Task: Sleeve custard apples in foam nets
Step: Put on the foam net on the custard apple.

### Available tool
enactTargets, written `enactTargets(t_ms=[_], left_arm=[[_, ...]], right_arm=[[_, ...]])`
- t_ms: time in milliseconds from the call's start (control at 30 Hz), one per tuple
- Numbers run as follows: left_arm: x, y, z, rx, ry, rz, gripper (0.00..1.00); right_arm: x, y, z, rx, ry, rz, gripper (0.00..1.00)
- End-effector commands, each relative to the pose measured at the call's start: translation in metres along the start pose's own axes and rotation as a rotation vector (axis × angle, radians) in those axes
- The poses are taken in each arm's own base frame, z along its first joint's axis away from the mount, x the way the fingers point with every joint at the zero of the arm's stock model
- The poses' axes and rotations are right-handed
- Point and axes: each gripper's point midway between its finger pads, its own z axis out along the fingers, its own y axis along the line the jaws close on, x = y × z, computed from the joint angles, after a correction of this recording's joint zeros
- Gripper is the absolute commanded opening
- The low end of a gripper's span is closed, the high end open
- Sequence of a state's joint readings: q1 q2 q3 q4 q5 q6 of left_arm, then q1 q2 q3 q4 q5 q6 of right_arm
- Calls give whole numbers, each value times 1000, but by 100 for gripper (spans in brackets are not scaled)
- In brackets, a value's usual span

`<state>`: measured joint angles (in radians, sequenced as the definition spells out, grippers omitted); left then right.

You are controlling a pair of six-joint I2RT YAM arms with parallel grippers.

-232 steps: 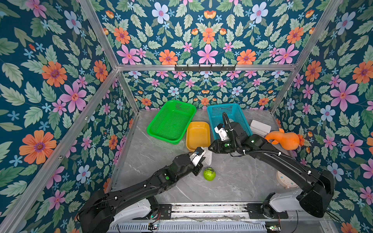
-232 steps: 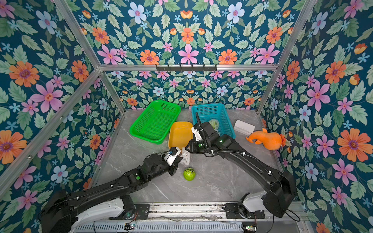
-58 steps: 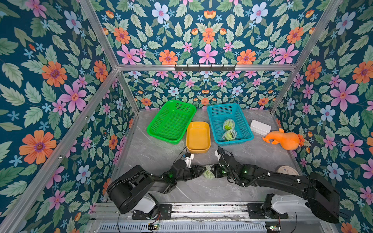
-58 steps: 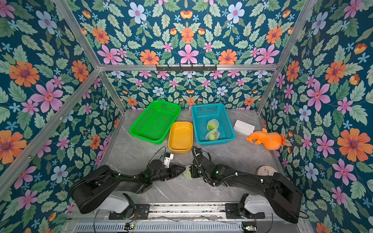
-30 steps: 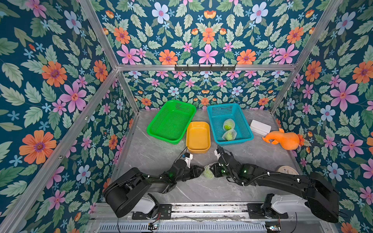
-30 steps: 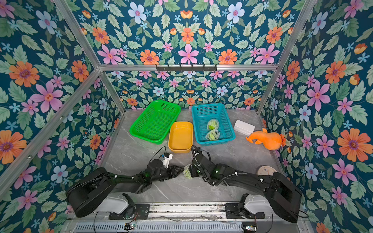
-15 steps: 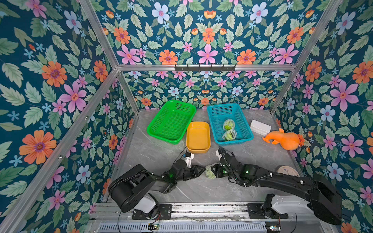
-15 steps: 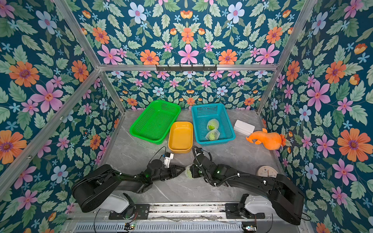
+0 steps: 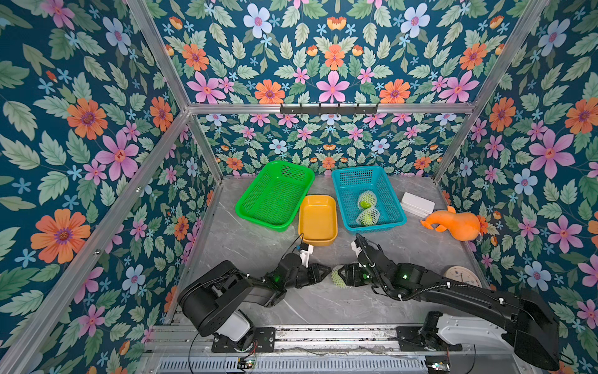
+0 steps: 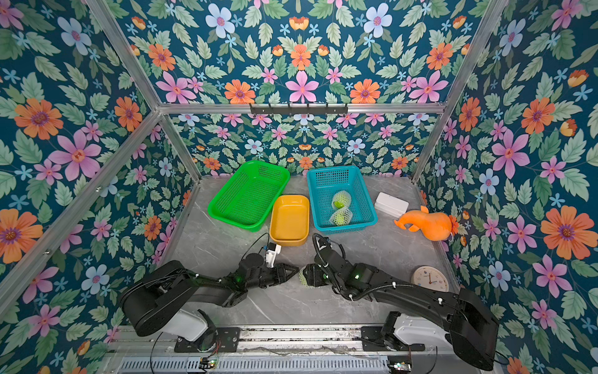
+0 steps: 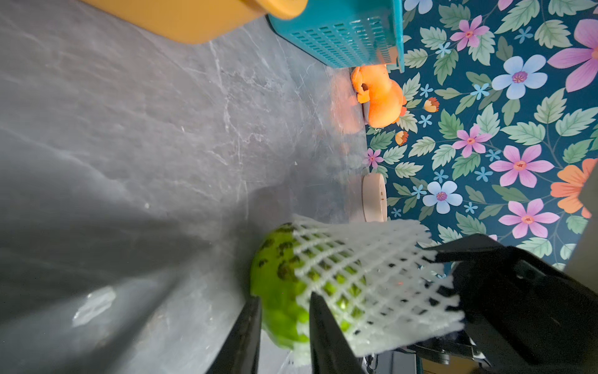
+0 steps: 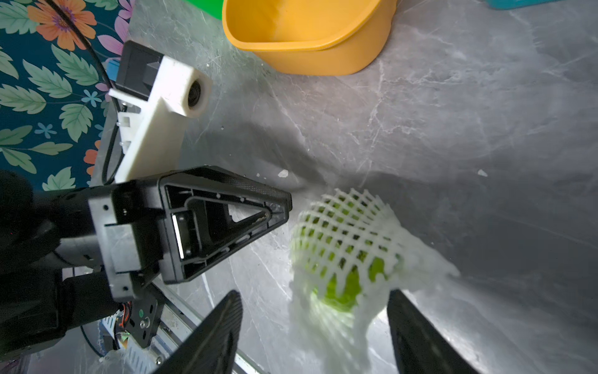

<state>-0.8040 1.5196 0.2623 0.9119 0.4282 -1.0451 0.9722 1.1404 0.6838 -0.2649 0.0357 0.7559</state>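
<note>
Grey marble tabletop [image 9: 259, 246], towards its front edge, is being occupied by a bumpy yellow-green custard apple [image 11: 275, 291], which is being partly covered by a white foam mesh net [image 11: 372, 275]. This netted fruit is being flanked by the right gripper [image 12: 314, 293], its fingers being shown wide apart and clamped on nothing. The left gripper [image 11: 285, 298], fingers only narrowly parted, is being pointed at the bare end, just beside it. Two more netted fruits [image 9: 367, 207] are being contained in the teal plastic basket [image 9: 375, 228] farther back.
</note>
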Motion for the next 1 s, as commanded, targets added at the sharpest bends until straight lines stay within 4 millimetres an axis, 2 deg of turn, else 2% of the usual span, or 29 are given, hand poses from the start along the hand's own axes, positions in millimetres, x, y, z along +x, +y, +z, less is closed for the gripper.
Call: enactTargets(t_ms=[0,200,367,567,667,800,967], left_arm=[[4,2,0,-7,22,5,31],[5,6,-4,-31,18,6,32],[5,-4,-6,-11,34,21,43],[12,-19,-10,9,73,34,47],[18,-15,-12,-19,87,41,47],[19,-8,-17,-37,73,34,46],[18,-6,-19,-47,57,36,45]], right_arm=[[2,-1,-8,8,14,16,75],[-3,-8,-29,37,-21,19,75],[2,-20,-33,75,-19,33,74],[8,-30,-25,92,-26,48,69],[14,-29,-20,80,-5,48,64],[24,-19,-11,-1,34,44,56],[37,-18,1,-36,70,46,54]])
